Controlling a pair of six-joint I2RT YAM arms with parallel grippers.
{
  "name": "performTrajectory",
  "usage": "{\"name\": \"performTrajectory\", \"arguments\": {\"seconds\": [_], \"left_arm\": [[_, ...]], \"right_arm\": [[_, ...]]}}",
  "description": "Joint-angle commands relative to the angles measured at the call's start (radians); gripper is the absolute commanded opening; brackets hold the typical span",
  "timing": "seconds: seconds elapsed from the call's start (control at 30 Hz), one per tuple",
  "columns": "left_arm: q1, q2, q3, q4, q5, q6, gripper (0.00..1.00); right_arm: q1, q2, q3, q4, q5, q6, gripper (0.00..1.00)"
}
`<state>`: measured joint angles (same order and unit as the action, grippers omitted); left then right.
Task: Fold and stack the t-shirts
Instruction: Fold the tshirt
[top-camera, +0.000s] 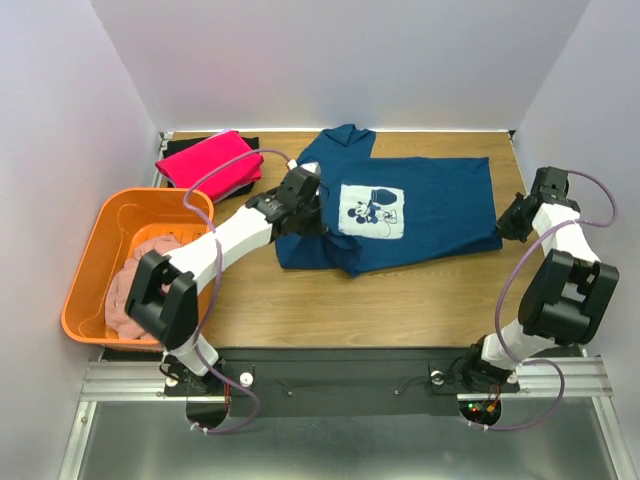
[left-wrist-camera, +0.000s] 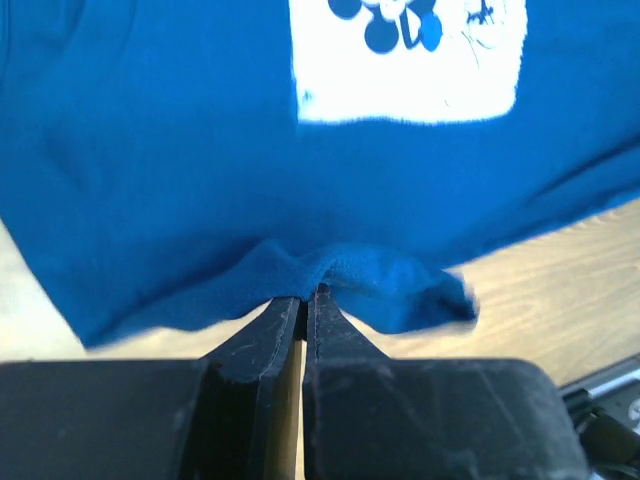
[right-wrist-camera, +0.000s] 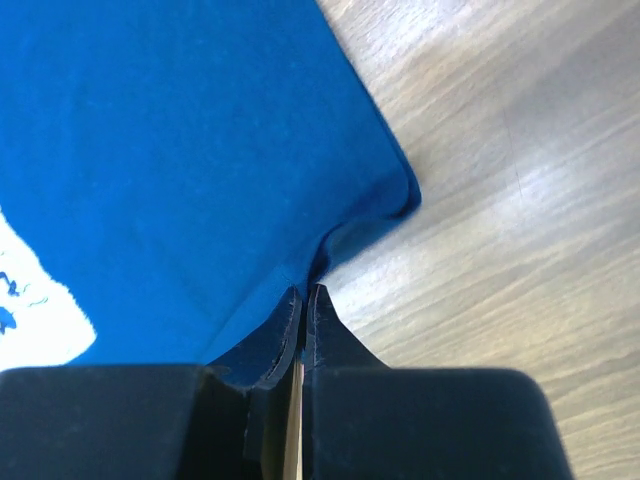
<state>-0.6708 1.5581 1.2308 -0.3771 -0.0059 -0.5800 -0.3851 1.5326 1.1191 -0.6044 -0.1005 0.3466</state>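
A navy blue t-shirt (top-camera: 440, 200) with a white mouse print (top-camera: 372, 211) lies spread across the middle of the table. My left gripper (top-camera: 312, 218) is at its left side, shut on a bunched fold of the blue cloth (left-wrist-camera: 400, 285). My right gripper (top-camera: 501, 227) is at the shirt's right edge, shut on the hem near a corner (right-wrist-camera: 395, 195). A bright pink t-shirt (top-camera: 208, 158) lies folded at the back left on top of a black one (top-camera: 238, 183). A pale dusty-pink t-shirt (top-camera: 150, 250) is heaped in the basket.
The orange plastic basket (top-camera: 85, 265) stands at the left edge of the table, beside my left arm. Bare wood shows in front of the navy shirt (top-camera: 400, 300). White walls close in the back and both sides.
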Motion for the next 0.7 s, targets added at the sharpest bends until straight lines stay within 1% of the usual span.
{"name": "performTrajectory", "arguments": {"seconds": [0.0,0.07,0.27,0.4,0.67], "left_arm": [[0.046,0.077,0.127,-0.005,0.058,0.124,0.00],[0.075,0.143,0.185,-0.011,0.075,0.156,0.00],[0.143,0.232,0.311,-0.026,0.099,0.184,0.00],[0.175,0.273,0.348,-0.003,0.142,0.189,0.00],[0.214,0.326,0.413,0.023,0.167,0.195,0.00]], "right_arm": [[0.009,0.050,0.094,-0.021,-0.064,-0.024,0.00],[0.018,0.105,0.126,-0.034,-0.061,-0.032,0.00],[0.038,0.185,0.200,-0.054,-0.065,-0.044,0.00],[0.051,0.234,0.248,-0.063,-0.062,-0.047,0.00],[0.054,0.317,0.341,-0.083,-0.053,-0.046,0.00]]}}
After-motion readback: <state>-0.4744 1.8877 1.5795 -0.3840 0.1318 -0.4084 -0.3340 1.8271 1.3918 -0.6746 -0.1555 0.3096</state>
